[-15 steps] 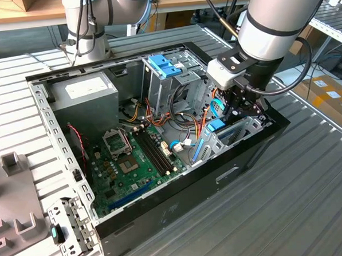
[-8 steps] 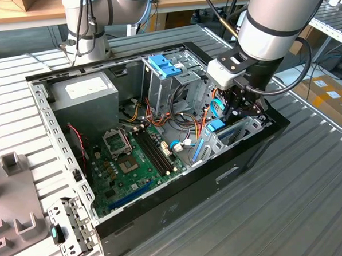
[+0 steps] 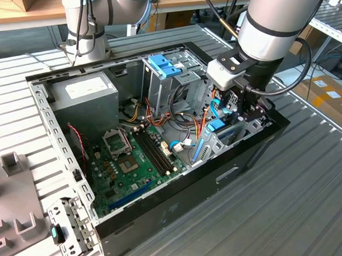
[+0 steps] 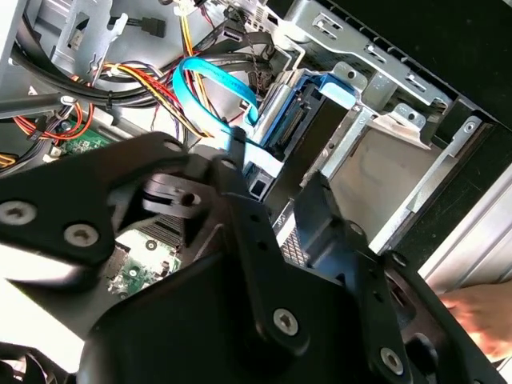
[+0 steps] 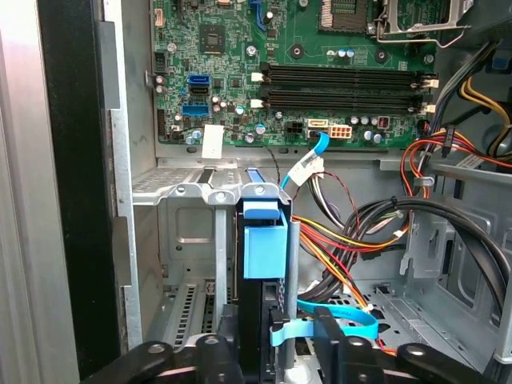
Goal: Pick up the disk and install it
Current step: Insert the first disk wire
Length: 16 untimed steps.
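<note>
The disk point(image 5: 262, 240) stands on edge in a slot of the metal drive bay point(image 5: 188, 232), at the near corner of the open computer case on the exterior view's right. Its light blue carrier rail point(image 4: 268, 132) and dark side point(image 4: 324, 140) show in both wrist views. In the exterior view its blue tab point(image 3: 217, 125) sits just below my gripper point(image 3: 242, 110). My gripper point(image 5: 276, 332) is open. Its black fingers point(image 5: 228, 348) straddle the disk's outer end, with a gap left on one side. A light blue data cable point(image 4: 216, 80) loops beside the disk.
The green motherboard point(image 3: 132, 158), the grey power-supply box point(image 3: 86, 92) and a tall cage with a blue latch point(image 3: 165, 65) fill the case. Cable bundles point(image 5: 376, 240) lie next to the bay. A person's hand point(image 4: 480, 312) is outside the case wall. A second arm's base point(image 3: 85, 29) stands behind the case.
</note>
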Available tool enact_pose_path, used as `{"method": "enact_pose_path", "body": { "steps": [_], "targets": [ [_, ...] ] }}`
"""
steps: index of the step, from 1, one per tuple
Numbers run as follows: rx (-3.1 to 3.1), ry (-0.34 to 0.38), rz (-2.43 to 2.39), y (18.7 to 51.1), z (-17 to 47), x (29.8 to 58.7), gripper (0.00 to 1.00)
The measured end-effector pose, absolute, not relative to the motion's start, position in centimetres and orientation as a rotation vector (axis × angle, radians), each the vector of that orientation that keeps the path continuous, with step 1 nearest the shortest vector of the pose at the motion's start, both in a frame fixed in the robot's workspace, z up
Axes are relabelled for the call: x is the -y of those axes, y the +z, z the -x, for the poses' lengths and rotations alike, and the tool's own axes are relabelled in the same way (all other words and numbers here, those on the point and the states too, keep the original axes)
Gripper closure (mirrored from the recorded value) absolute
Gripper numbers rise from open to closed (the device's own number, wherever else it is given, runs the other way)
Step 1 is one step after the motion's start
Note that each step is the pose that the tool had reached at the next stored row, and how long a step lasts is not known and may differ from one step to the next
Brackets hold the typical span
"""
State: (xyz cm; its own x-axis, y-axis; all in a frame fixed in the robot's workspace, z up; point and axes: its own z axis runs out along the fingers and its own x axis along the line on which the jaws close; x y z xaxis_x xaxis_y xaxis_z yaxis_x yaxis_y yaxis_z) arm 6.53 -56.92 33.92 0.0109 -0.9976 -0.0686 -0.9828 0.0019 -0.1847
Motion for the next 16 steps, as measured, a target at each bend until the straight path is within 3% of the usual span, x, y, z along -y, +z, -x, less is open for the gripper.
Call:
{"method": "enact_pose_path", "body": {
  "steps": [1, 16],
  "targets": [
    [-2.087, -0.122, 2.097, 33.9, -6.5, 56.9, 0.47],
    [-2.087, -0.122, 2.097, 35.9, -6.5, 56.9, 0.47]
  ]
}}
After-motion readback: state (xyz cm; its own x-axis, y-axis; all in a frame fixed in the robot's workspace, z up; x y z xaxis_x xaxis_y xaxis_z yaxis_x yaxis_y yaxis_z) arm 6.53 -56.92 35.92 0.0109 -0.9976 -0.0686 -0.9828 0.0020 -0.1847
